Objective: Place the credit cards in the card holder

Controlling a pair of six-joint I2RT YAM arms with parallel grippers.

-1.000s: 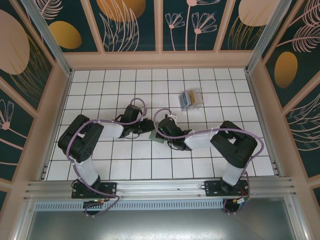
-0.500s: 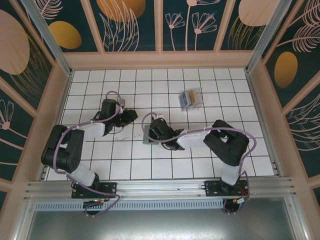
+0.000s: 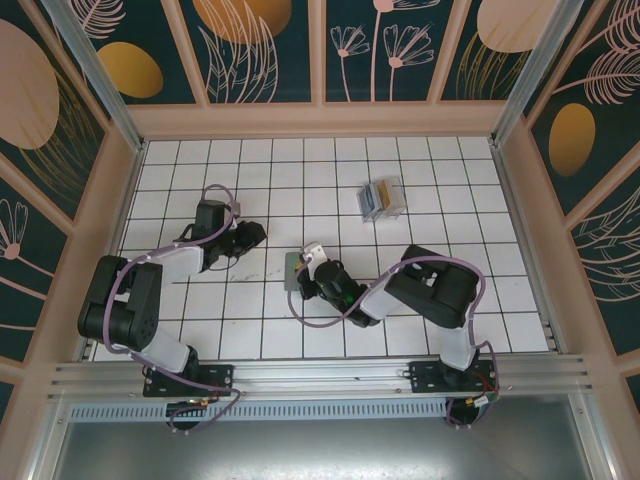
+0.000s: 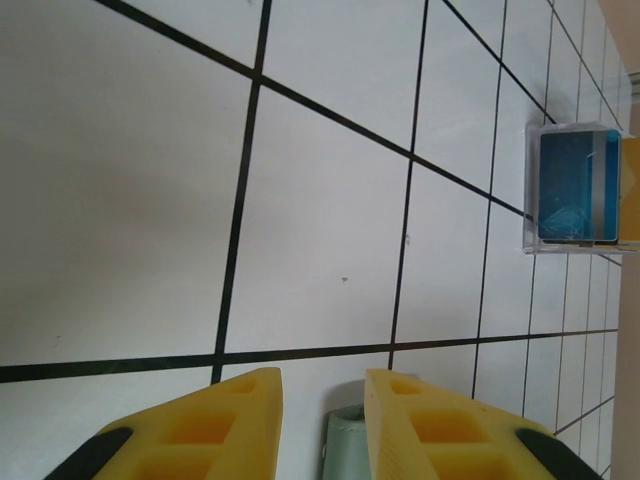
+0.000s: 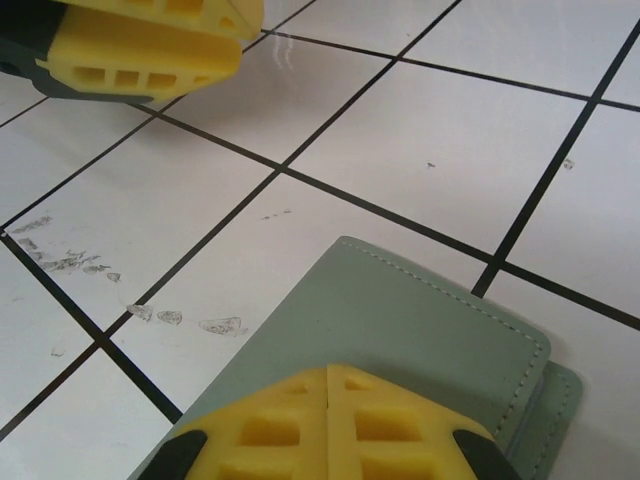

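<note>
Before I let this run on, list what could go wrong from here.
The wallet lies folded shut under the closed right gripper; it may slide on the smooth tiles rather than open. The open left gripper sits close by, so the two could knock together. The cards stand apart in a clear stand, easily tipped.

A white tiled surface, gridded in dark grout, lies evenly lit inside a pale wooden frame. Behind the surface and to either side of it rise dark teal wall panels with gold discs and pale leaf drawings. An aluminium rail runs along its near edge. Grey scuff marks smudge a few tiles.
</note>
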